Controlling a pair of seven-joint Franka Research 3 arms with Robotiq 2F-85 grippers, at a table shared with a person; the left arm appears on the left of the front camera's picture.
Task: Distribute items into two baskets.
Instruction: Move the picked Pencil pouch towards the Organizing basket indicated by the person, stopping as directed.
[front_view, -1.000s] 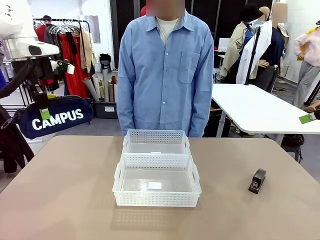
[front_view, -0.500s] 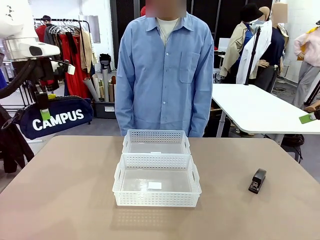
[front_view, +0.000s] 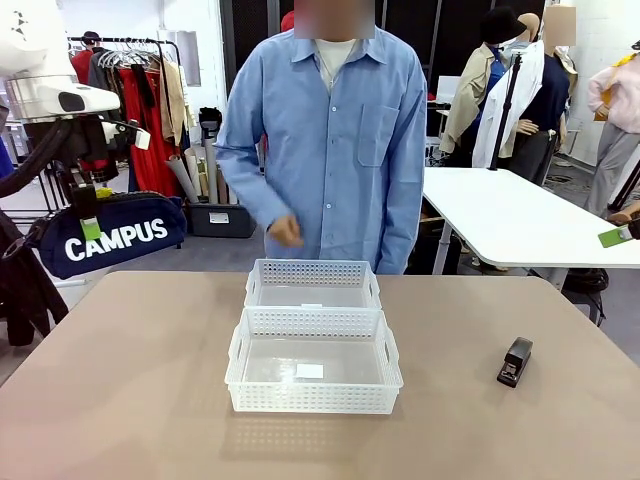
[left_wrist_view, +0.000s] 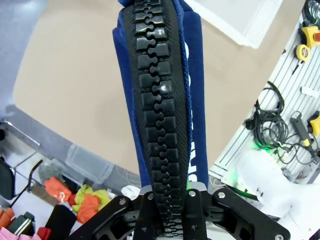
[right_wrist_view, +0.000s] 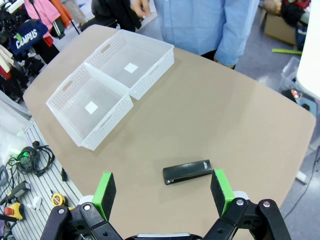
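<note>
The navy pouch (front_view: 112, 245) with white "CAMPUS" lettering hangs in the air off the table's left side, with my left gripper (front_view: 88, 222) shut on it. In the left wrist view the pouch's black zip (left_wrist_view: 159, 110) runs up from between the clamped fingers. Two white lattice baskets stand empty mid-table, the near basket (front_view: 314, 362) touching the far basket (front_view: 312, 285). The black stapler (front_view: 515, 361) lies on the table at the right. My right gripper (right_wrist_view: 164, 192) hovers open above the stapler (right_wrist_view: 188, 171), well apart from it. Both baskets (right_wrist_view: 105, 82) show in that view too.
A person in a blue shirt (front_view: 335, 140) stands behind the far basket with one hand (front_view: 285, 231) raised just above the table's far edge. A white table (front_view: 515, 215) stands at the right rear. Cables and tools (right_wrist_view: 20, 165) lie off the table's near edge.
The person has raised one hand in front of the body, toward the far basket. Neither arm nor the pouch, stapler or baskets has moved.
</note>
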